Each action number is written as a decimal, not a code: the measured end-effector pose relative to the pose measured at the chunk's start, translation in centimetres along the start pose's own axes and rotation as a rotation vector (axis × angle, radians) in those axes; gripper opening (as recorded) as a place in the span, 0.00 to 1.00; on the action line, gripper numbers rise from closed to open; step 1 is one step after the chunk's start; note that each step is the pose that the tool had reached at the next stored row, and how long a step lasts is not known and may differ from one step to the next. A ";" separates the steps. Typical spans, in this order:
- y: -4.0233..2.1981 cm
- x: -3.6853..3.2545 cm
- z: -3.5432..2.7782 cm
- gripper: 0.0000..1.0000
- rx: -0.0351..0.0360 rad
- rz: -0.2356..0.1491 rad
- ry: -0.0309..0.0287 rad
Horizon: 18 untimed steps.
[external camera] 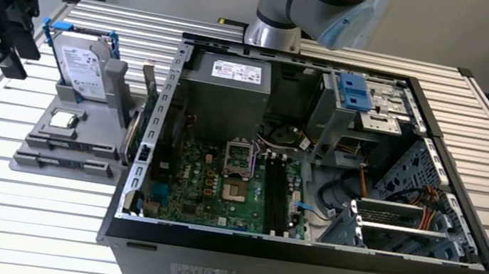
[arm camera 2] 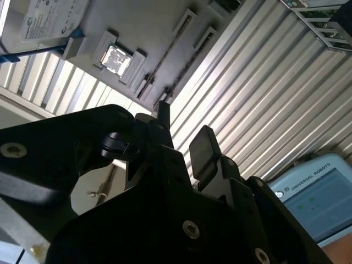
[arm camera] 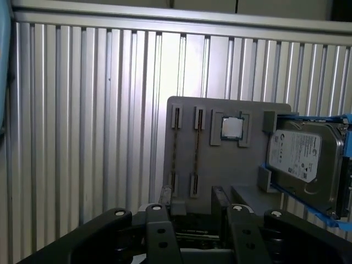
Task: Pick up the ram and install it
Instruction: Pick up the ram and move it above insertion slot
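Well, the black gripper (external camera: 12, 18) hangs in the upper left of the exterior view. In both wrist views its two fingers (arm camera: 165, 201) are spread apart with nothing between them. The ram (external camera: 140, 119) stands on its thin edge, left of the middle, in the two long slots of the grey holder (external camera: 70, 148).

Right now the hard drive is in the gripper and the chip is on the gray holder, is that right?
Not quite. The hard drive is not in the gripper, which is open and empty. It sits in the gray holder beside the chip, as the first wrist view shows.
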State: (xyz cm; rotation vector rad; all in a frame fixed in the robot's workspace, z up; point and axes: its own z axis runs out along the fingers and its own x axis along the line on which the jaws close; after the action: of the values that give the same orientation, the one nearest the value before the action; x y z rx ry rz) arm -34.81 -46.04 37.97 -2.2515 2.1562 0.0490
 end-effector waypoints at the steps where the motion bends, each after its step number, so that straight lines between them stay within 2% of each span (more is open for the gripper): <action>1: 0.09 -0.01 0.00 1.00 -0.0002 0.000 0.0001; 9: 0.60 -0.14 0.30 1.00 -0.0024 0.000 0.0000; 12: 0.62 -0.30 0.62 1.00 -0.0054 0.001 0.0000; 18: 0.70 -0.49 1.50 1.00 -0.0053 0.001 -0.0002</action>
State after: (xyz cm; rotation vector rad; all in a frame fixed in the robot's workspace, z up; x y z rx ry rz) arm -35.54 -45.52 36.49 -2.2526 2.1602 0.0549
